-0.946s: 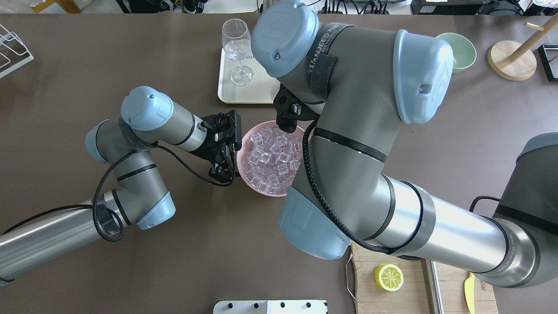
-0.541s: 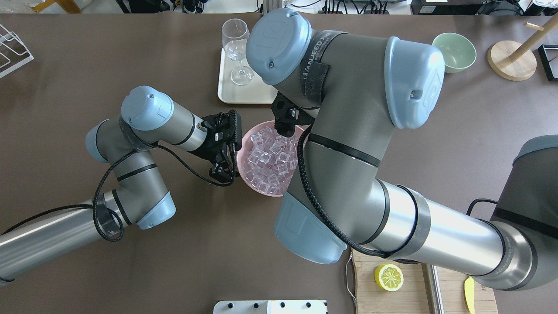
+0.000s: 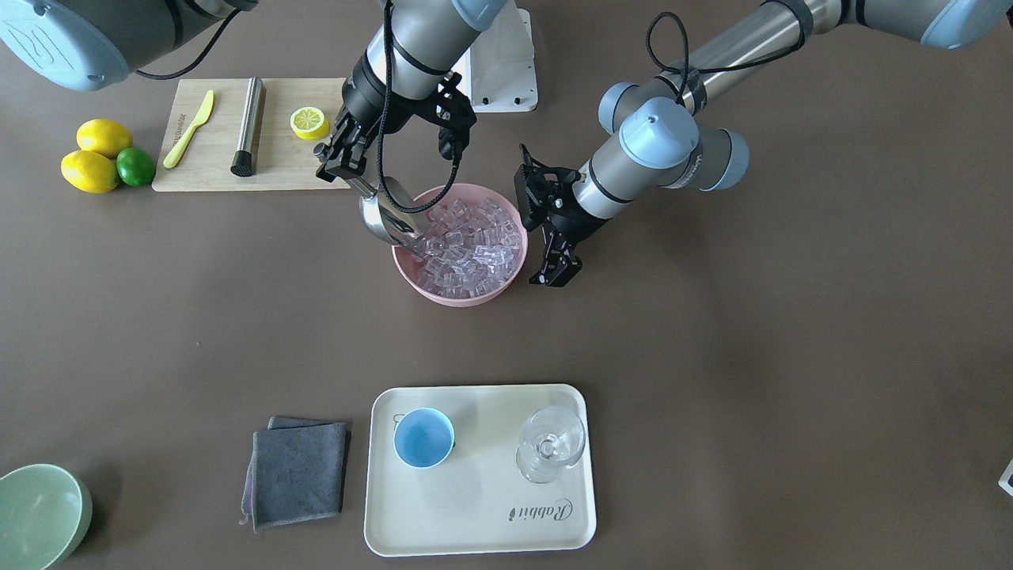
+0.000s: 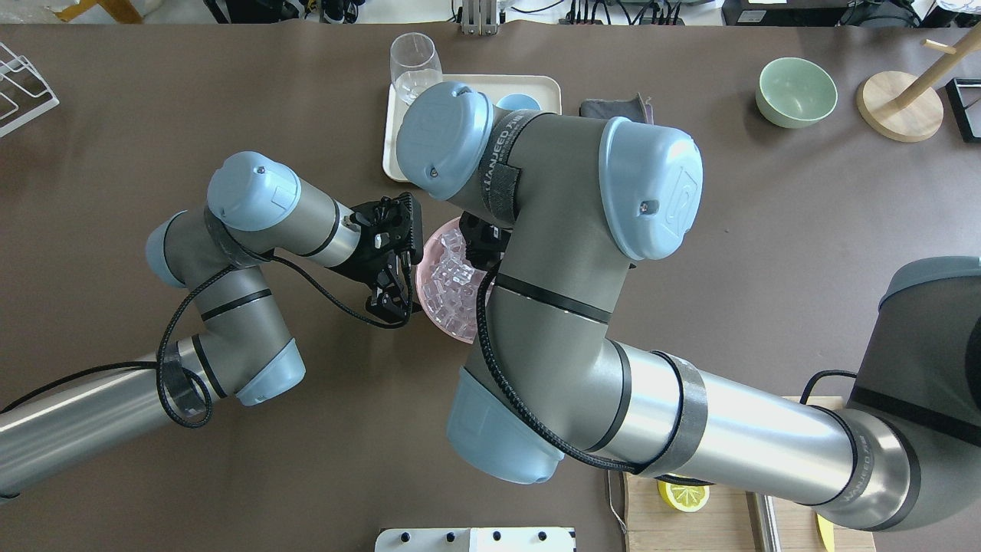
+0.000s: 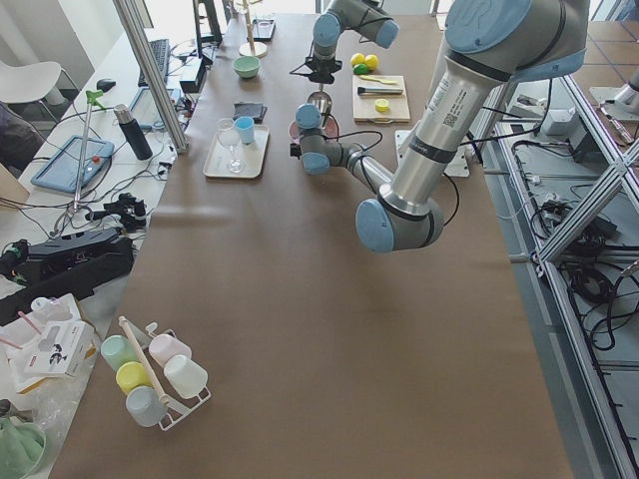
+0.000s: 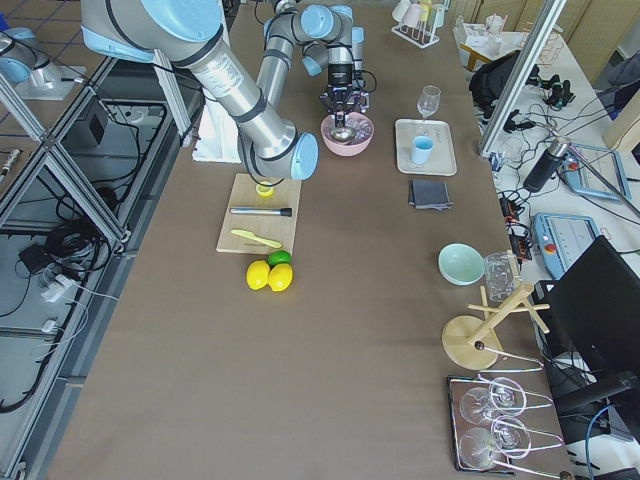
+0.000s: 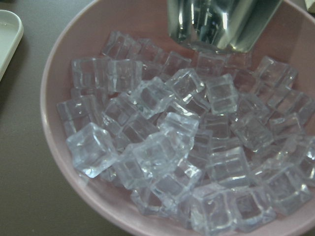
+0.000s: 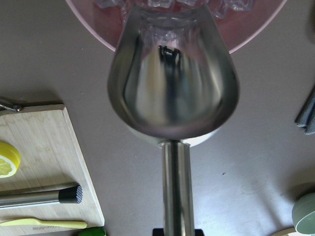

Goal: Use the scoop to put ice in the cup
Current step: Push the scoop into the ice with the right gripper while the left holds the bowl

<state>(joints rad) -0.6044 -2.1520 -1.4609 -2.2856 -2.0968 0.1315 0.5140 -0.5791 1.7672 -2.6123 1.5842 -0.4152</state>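
Observation:
The shiny steel scoop (image 3: 386,215) is in my right gripper (image 3: 342,168), which is shut on its handle (image 8: 176,191). The scoop's trough (image 8: 172,83) tilts over the near rim of the pink bowl (image 3: 467,297), its mouth at the ice (image 3: 475,245). The trough looks empty. The clear ice cubes (image 7: 162,147) fill the bowl, with the scoop's tip (image 7: 221,24) above them. My left gripper (image 3: 555,273) sits right beside the bowl's other side, open and empty. The light-blue cup (image 3: 423,438) stands empty on the cream tray (image 3: 475,507), away from the bowl.
A clear stemmed glass (image 3: 550,443) shares the tray. A grey cloth (image 3: 297,473) and a pale green bowl (image 3: 39,514) lie beside it. A wooden board (image 3: 277,166) holds a steel cylinder (image 3: 248,125), a lemon half (image 3: 309,121) and a yellow knife (image 3: 190,127).
My right arm has swung left and forward over the bowl, now hiding most of it from overhead. The left arm has stayed in place.

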